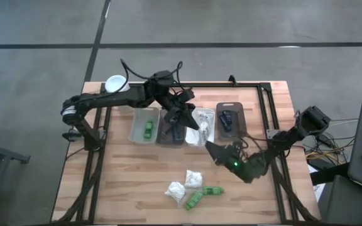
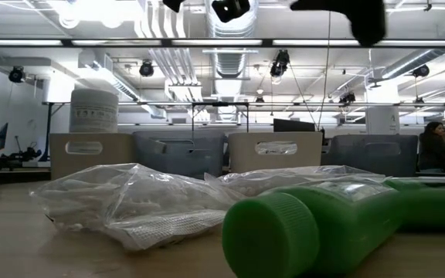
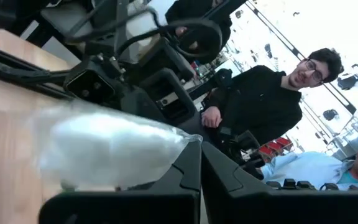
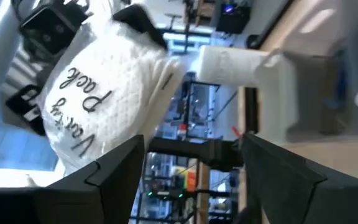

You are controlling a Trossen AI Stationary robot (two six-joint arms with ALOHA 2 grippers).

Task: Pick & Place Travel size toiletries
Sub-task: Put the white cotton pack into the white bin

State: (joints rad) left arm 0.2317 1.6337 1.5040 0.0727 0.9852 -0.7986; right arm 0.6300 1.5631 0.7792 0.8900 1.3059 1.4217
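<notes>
High view: left gripper (image 1: 197,127) sits over the trays (image 1: 144,125), fingers pinched on a white puff (image 3: 107,149). Right gripper (image 1: 213,150) gapes wide beside it, holding nothing.

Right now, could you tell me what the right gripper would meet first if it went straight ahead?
Most likely the lumpy white puff in its clear printed bag, just ahead of the right gripper's open jaws and apparently pinched by the left gripper; depth is unclear.
</notes>
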